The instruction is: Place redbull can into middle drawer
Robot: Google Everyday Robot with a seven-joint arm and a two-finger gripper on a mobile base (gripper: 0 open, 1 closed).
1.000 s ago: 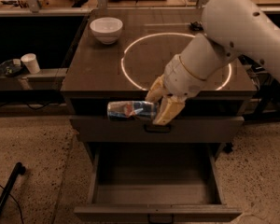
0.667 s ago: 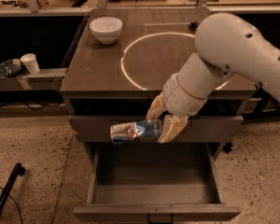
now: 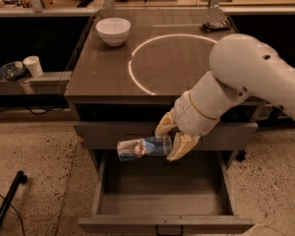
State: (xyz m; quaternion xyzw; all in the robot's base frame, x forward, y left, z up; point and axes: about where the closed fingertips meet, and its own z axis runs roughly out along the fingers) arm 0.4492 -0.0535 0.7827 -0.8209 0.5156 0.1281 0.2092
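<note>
My gripper (image 3: 168, 137) is shut on the redbull can (image 3: 140, 148), a slim silver-and-blue can held sideways, its free end pointing left. It hangs in front of the upper grey drawer front (image 3: 108, 134), just above the open middle drawer (image 3: 162, 203). That drawer is pulled out, wide and shallow, with a plain grey inside and nothing in it. My white arm (image 3: 246, 77) reaches in from the right over the cabinet's corner.
The dark cabinet top (image 3: 103, 73) carries a white bowl (image 3: 113, 31) at the back left and a painted white circle (image 3: 137, 63). A white paper cup (image 3: 33, 66) and a dark dish (image 3: 11, 71) sit on a low shelf at left. A black pole (image 3: 7, 200) lies on the floor.
My gripper has come down with the can, from the cabinet top's front edge to in front of the upper drawer front, just above the open drawer.
</note>
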